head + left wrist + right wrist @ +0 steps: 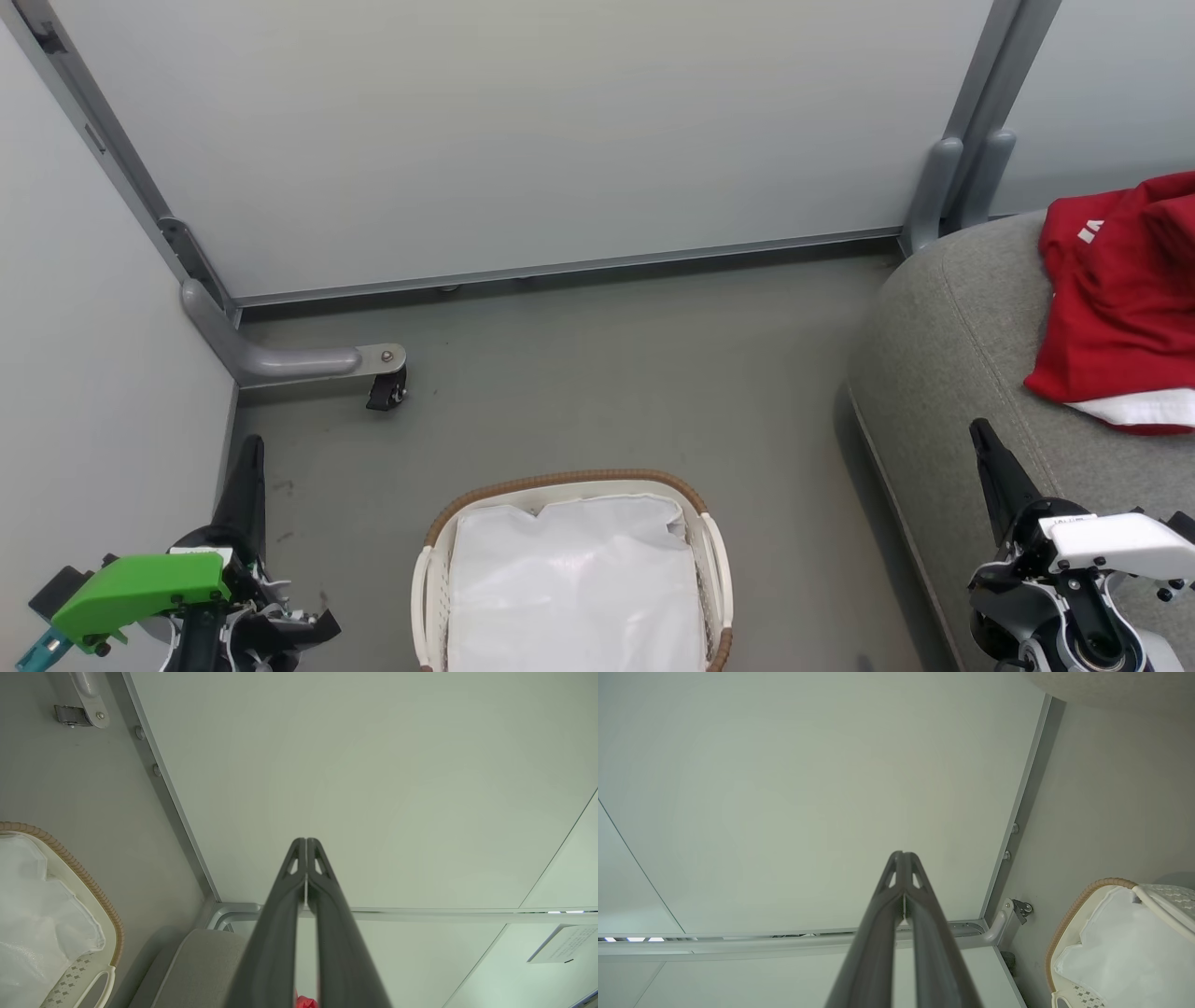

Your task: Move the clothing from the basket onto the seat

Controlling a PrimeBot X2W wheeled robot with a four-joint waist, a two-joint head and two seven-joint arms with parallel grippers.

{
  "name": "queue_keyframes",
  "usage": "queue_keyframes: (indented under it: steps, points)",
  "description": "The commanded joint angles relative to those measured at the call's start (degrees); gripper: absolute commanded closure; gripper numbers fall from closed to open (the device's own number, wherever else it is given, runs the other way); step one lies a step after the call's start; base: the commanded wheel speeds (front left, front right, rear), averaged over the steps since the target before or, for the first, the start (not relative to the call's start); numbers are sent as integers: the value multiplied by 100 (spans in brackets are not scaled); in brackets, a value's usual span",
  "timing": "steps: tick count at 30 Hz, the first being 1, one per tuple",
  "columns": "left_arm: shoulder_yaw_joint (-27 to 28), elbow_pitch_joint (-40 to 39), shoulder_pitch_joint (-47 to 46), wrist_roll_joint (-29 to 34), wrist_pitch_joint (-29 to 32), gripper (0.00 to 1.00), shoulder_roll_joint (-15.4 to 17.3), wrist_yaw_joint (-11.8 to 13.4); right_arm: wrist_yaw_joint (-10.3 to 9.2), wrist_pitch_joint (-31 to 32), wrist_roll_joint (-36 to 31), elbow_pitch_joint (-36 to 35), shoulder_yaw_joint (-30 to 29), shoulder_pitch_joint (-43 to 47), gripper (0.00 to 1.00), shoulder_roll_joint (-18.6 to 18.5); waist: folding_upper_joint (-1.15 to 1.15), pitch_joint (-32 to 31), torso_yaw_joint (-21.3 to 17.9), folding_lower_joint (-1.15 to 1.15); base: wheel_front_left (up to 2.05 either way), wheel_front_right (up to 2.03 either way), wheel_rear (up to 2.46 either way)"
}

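1. Find the clothing [1120, 299] crumpled on the seat [943, 373], at 3 o'clock in the head view and cut off by the right edge.
2. Look into the basket [560, 481] at 6 o'clock: white liner [574, 579] inside, no red visible on it.
3. Note the left gripper [250, 453] at 8 o'clock, fingers pressed together, pinching nothing, pointing to 12 above the floor.
4. Note the right gripper [985, 443] at 4 o'clock, likewise pressed together and bare, pointing to about 11 over the seat's front part.
5. Place the clothing at 1 to 2 o'clock from the right gripper, near it, and well apart from the left gripper, beyond the basket. Count the right arm as the nearer.
6. Read the long axis of the visible red heap as roughly 12 to 6.
7. Judge the transfer as not yet done; cannot tell about anything hidden under the liner. For any further reach, take the basket as at 3 to 4 o'clock from the left gripper and 8 to 9 from the right.
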Motion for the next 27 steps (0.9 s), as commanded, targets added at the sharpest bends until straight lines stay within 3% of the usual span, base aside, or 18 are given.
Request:
queue_keyframes:
  steps: [1, 27]
  points:
    - [13, -11, -56, -18, 23, 100, 33, -23, -2, 19, 20, -24, -11, -46, 100, -34, 0, 0, 0, 0, 0, 0, 0]
    - [12, -11, -56, -18, 22, 100, 33, -23, -2, 19, 20, -24, -11, -46, 100, -34, 0, 0, 0, 0, 0, 0, 0]
